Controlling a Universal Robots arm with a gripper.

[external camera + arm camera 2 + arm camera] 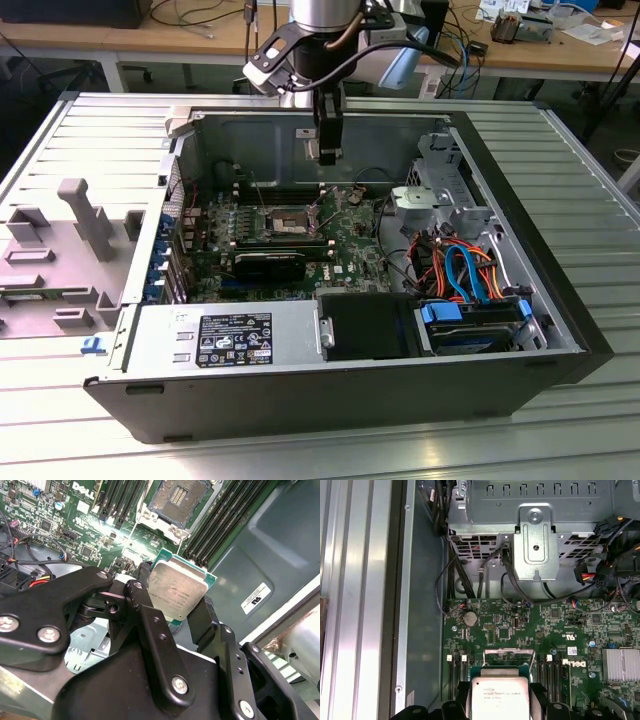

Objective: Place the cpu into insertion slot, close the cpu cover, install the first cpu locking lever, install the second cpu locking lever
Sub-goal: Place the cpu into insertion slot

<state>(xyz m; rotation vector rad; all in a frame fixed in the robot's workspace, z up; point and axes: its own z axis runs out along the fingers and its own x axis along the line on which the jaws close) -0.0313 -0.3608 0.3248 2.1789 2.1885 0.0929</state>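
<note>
In the exterior view, hanging the end effector (327,150) inside the open computer case (560,300), above the green board (350,245) and near the slot (285,222), with free room on all sides. In the second wrist view, clenching the cpu (179,587) by two opposite edges, apart from the slot; judging it light, stiff, slick and fragile underneath, so best gripped by the rim alone. In the first wrist view, holding the cpu over the board, between flanking memory slots (457,680) and well apart from the metal cage (535,510).
</note>
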